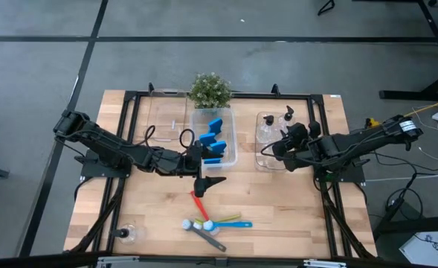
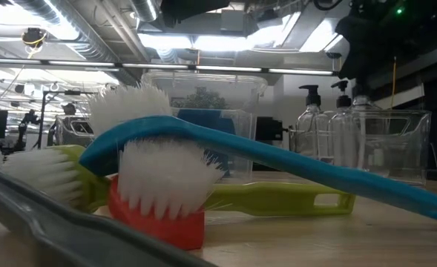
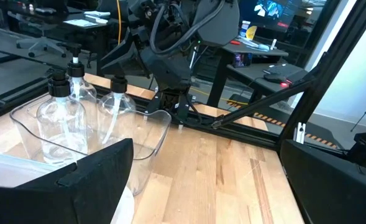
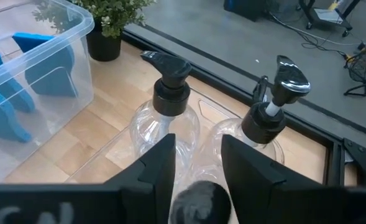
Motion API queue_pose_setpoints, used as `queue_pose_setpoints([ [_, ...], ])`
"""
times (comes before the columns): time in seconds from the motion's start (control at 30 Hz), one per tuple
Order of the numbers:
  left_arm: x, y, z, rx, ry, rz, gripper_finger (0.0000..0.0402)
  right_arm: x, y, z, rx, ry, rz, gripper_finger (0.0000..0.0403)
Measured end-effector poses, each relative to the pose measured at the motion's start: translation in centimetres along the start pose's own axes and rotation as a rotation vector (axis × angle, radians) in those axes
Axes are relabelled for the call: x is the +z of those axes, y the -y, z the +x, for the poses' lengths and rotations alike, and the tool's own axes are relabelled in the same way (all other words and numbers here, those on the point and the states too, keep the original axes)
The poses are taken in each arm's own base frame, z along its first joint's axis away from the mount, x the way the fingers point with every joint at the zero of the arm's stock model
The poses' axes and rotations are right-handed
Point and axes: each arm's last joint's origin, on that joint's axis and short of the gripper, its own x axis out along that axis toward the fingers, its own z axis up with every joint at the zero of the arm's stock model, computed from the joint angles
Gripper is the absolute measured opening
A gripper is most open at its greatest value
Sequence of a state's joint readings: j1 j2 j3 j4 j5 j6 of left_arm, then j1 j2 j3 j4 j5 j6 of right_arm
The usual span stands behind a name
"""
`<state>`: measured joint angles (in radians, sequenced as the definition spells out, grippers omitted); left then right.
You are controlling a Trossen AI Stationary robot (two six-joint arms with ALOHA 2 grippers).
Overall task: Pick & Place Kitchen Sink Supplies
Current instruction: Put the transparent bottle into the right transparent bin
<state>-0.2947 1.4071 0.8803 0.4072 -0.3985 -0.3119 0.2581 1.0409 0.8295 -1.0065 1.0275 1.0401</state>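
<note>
Wooden worktop [image 1: 278,208] carries everything here. At about 7 o'clock, near the front-left corner, one bottle [image 1: 127,234] lies by itself. At 6 o'clock the brushes lie crossed in a heap: red [image 1: 198,204], grey [image 1: 206,237], green [image 1: 222,220], blue [image 1: 233,223]. Just left of centre the left hand [image 1: 210,182] hovers above the wood beside the middle bin [image 1: 233,145], its fingers spread wide and holding nothing. That bin, at 12 o'clock before the plant [image 1: 210,89], holds blue sponges [image 1: 216,141]. At about 2 o'clock the right bin [image 1: 259,160] holds pump bottles [image 4: 164,118]. The right hand [image 4: 198,165] hangs over them, its fingers [image 4: 251,168] slightly parted with a dark pump top between them; grip unclear.
</note>
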Motion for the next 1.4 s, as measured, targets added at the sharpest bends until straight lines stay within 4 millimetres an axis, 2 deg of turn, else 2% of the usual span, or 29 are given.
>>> queue_pose_setpoints([
  [0.23, 0.0, 0.0, 0.0, 0.0, 0.0, 0.0, 0.0398, 0.4, -0.3, -0.1, 0.02, 0.014, -0.036, 0.0128],
  [0.6, 0.0, 0.0, 0.0, 0.0, 0.0, -0.061, 0.0398, 3.9, -0.6, -2.0, 0.118, 0.018, -0.028, 0.0129],
  [0.83, 0.0, 0.0, 0.0, -0.01, -0.003, -0.054, 0.0398, 5.3, -1.6, -2.6, 0.201, 0.089, -0.09, 0.0129],
  [1.1, 1.0, 0.6, -0.2, -0.128, 0.065, 0.055, 0.0398, 6.0, -2.4, -2.9, 0.316, 0.102, -0.12, 0.0129],
  [1.4, 1.7, 1.1, -0.4, -0.277, 0.119, 0.104, 0.0398, 6.0, -2.4, -2.9, 0.33, 0.095, -0.116, 0.0129],
])
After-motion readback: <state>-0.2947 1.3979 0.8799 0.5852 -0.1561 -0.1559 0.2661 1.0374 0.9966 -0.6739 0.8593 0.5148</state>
